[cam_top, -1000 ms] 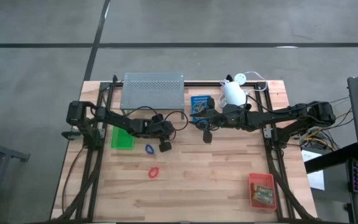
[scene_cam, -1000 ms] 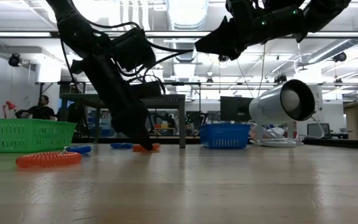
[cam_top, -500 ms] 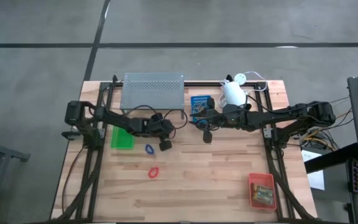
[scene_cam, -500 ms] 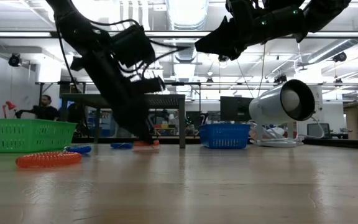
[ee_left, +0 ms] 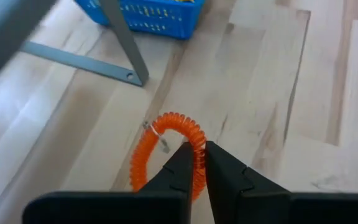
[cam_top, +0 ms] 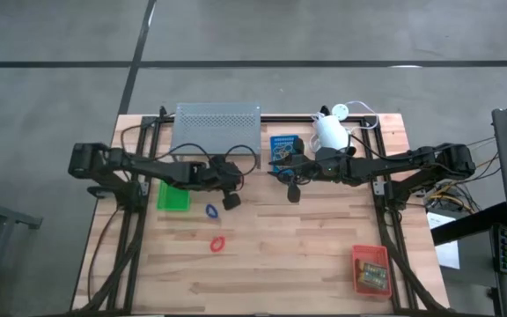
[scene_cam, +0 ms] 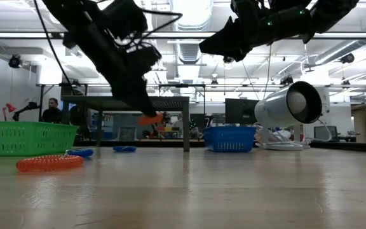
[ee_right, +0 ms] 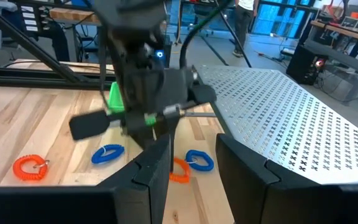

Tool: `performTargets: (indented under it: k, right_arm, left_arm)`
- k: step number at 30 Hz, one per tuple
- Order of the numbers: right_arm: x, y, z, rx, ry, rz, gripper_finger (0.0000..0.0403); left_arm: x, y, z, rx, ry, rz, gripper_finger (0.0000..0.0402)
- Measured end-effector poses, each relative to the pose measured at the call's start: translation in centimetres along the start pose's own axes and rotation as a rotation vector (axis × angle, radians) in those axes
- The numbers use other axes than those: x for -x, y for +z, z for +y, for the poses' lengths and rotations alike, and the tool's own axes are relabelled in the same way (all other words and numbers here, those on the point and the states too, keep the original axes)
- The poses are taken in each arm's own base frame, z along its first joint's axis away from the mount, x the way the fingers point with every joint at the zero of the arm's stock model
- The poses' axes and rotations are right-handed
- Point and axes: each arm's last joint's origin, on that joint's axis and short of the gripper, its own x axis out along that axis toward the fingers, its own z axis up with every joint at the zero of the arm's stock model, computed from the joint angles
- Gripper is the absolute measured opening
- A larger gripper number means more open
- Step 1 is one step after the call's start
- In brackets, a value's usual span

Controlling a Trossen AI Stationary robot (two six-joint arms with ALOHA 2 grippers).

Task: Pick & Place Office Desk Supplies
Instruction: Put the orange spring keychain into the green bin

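The left gripper (ee_left: 199,163) has its jaws clamped on an orange coil (ee_left: 178,140) and holds it up off the surface (cam_top: 306,255), as the low view shows: the coil (scene_cam: 150,118) hangs in the air in front of the grey shelf (scene_cam: 132,102). From above that coil is hidden under the gripper (cam_top: 231,201), which sits near the shelf's (cam_top: 216,129) five o'clock corner.

Close around it: the green tray (cam_top: 172,195) at nine o'clock of the gripper, a blue loop (cam_top: 211,210) just at seven o'clock, a red coil (cam_top: 217,244) farther down toward six. The right wrist view shows a second blue loop (ee_right: 199,160) under the shelf edge, which the overhead view hides.

The right gripper (cam_top: 293,191) hangs above the middle of the surface, jaws apart and empty. At its twelve o'clock stands the blue tray (cam_top: 283,148); the white lamp (cam_top: 329,131) is at one o'clock, crowding the far edge.

The red-orange tray (cam_top: 371,269) with small boxes (cam_top: 375,276) sits near the five o'clock corner, well apart from both arms. The near half of the surface between the red coil and that tray is open wood.
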Motion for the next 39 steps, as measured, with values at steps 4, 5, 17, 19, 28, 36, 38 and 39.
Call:
performTargets:
  k: [4,5,17,19,28,36,38,39]
  right_arm:
    - [0.0,0.0,0.0,0.0,0.0,0.0,0.0127]
    - [0.0,0.0,0.0,0.0,0.0,0.0,0.0127]
    - [0.0,0.0,0.0,0.0,0.0,0.0,0.0127]
    - [0.0,0.0,0.0,0.0,0.0,0.0,0.0127]
    - [0.0,0.0,0.0,0.0,0.0,0.0,0.0127]
    - [0.0,0.0,0.0,0.0,0.0,0.0,0.0127]
    - [0.0,0.0,0.0,0.0,0.001,0.0,0.0127]
    - [0.0,0.0,0.0,0.0,0.0,0.0,0.0127]
  left_arm:
    - [1.8,0.2,0.0,0.074,0.038,-0.018,0.0033]
    - [2.3,0.2,0.0,0.085,0.05,-0.017,0.0033]
    - [8.9,-1.5,-1.1,0.305,0.146,-0.017,0.0033]
    - [9.6,-1.9,-1.6,0.323,0.173,-0.033,0.0033]
    - [11.1,-4.1,-1.7,0.489,0.24,0.085,0.0033]
    - [11.9,-6.1,-1.0,0.658,0.34,0.293,0.0033]
    - [12.1,-6.4,-1.0,0.68,0.357,0.321,0.0033]
    - [12.2,-6.6,-0.9,0.693,0.368,0.34,0.0033]
